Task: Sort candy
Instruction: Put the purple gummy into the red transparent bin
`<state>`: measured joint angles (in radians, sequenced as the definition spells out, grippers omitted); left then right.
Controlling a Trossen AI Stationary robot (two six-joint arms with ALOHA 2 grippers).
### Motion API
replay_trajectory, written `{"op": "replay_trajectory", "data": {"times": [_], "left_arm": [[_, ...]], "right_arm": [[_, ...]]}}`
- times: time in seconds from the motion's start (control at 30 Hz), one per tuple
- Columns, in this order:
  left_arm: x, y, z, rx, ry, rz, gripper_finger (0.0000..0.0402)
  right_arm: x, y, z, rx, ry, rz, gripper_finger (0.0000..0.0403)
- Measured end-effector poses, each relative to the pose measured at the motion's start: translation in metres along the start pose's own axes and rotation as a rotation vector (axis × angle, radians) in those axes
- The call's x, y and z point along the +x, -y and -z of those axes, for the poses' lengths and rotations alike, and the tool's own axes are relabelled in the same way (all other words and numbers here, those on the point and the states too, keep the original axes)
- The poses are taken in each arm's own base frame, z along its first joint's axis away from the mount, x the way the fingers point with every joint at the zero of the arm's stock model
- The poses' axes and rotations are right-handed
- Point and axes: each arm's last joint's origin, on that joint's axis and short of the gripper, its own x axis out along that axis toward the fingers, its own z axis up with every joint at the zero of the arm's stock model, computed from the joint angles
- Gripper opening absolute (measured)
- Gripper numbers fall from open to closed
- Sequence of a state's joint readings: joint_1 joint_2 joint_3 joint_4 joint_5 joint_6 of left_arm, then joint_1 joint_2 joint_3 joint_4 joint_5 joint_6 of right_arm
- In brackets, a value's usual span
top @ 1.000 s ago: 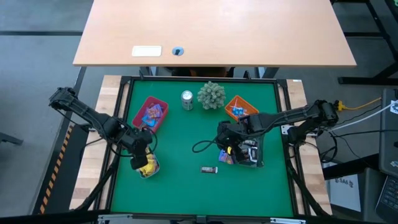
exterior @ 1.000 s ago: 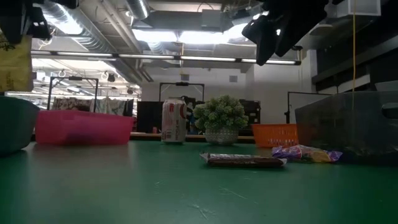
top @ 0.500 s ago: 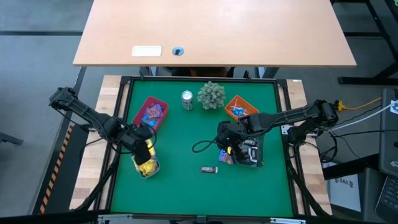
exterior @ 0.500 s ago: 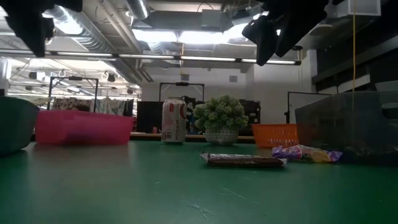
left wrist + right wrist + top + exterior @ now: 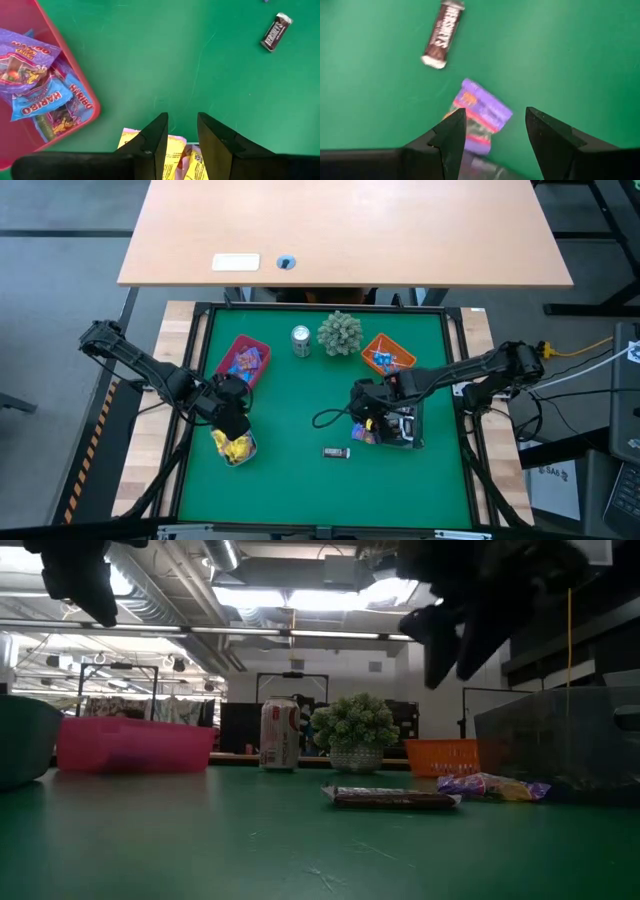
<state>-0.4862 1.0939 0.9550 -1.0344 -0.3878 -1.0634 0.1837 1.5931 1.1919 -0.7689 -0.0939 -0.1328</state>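
Right gripper (image 5: 492, 132) spread wide over purple packet (image 5: 479, 115), chocolate bar (image 5: 443, 34) nearby, left gripper (image 5: 181, 131) slightly apart above yellow packets (image 5: 175, 156).

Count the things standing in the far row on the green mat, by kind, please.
Trays: 2, the pink tray and the orange tray
Cans: 1, the silver can
Plants: 1, the green plant
Total: 4
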Motion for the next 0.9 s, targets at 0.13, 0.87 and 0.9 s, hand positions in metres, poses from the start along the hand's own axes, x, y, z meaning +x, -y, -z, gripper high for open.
{"op": "replay_trajectory", "data": {"times": [0.13,0.87,0.9], "left_arm": [[0.000,0.000,0.000,0.000,0.000,0.000,0.0093],[0.001,0.001,-0.003,0.036,0.016,0.013,0.0093],[0.001,0.001,-0.004,0.031,0.020,0.015,0.0093]], "right_arm": [[0.015,0.002,0.002,-0.006,0.082,0.042,0.0205],[0.039,0.007,-0.022,-0.059,0.053,-0.021,0.0204],[0.041,0.007,-0.023,-0.063,0.009,-0.028,0.0204]]}}
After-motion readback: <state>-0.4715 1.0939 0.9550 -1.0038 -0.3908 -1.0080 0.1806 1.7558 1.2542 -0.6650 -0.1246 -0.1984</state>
